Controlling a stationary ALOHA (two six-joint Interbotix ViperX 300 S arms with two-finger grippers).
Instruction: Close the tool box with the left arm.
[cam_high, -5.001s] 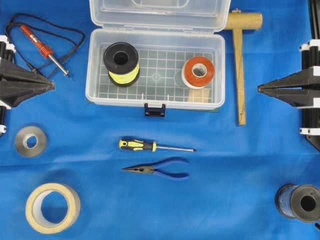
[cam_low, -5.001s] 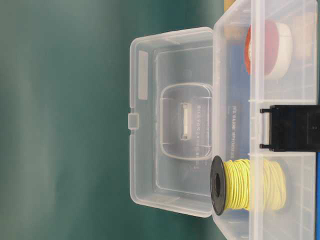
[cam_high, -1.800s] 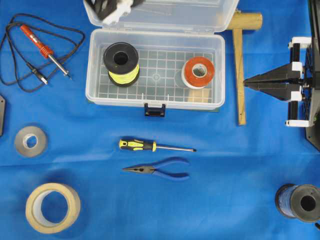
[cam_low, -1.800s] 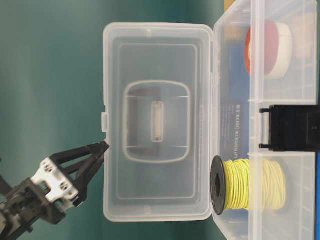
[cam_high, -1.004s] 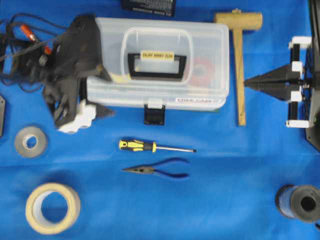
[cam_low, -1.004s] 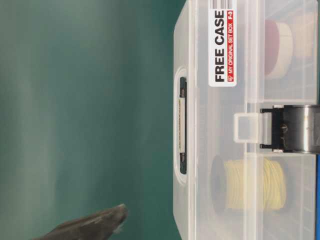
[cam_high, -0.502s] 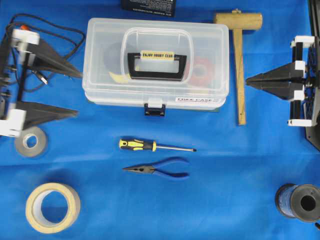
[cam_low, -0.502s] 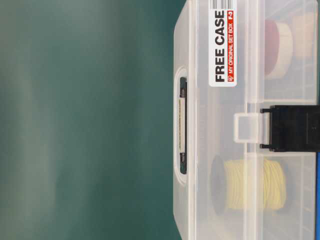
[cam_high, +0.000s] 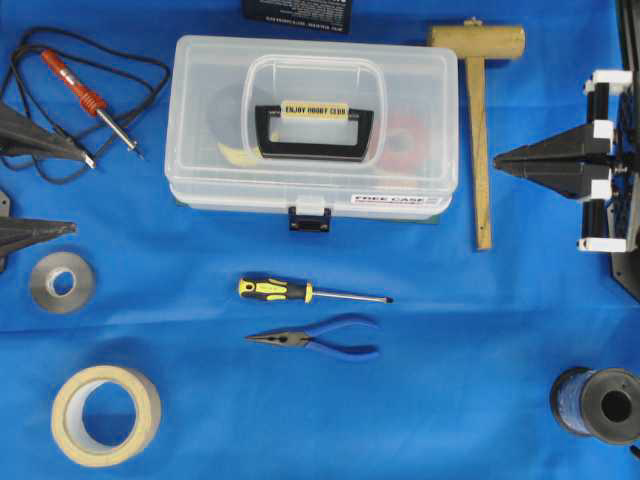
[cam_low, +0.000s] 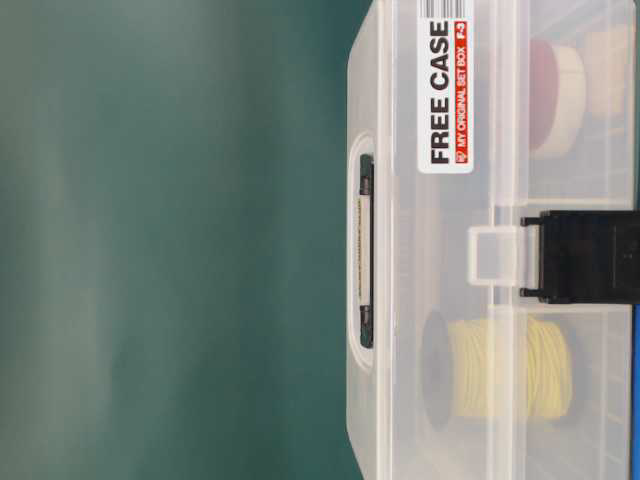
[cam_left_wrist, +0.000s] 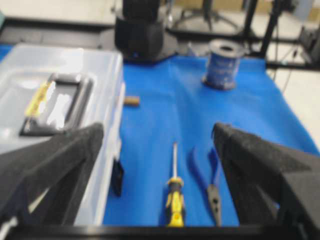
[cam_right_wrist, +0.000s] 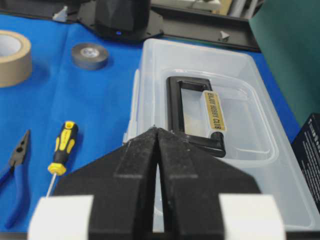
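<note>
The tool box (cam_high: 312, 125) stands at the back middle with its clear lid down flat; its black handle (cam_high: 312, 130) with the yellow label lies on top. The black latch (cam_high: 309, 219) hangs at the front under the lid's tab. The box also shows in the table-level view (cam_low: 480, 300), the left wrist view (cam_left_wrist: 60, 115) and the right wrist view (cam_right_wrist: 220, 130). My left gripper (cam_high: 78, 192) is open wide and empty at the far left edge, apart from the box. My right gripper (cam_high: 497, 166) is shut and empty, right of the box.
A soldering iron (cam_high: 90, 95) with its cord lies by the left gripper, a grey tape roll (cam_high: 60, 282) just below it. A screwdriver (cam_high: 300, 292) and pliers (cam_high: 320, 340) lie in front of the box. A wooden mallet (cam_high: 480, 130), masking tape (cam_high: 105, 415) and a blue spool (cam_high: 600, 405) lie around.
The lid went from open to shut. My left gripper, beside the box's left end a second ago, has drawn back left to the table's edge. The right arm has barely moved.
</note>
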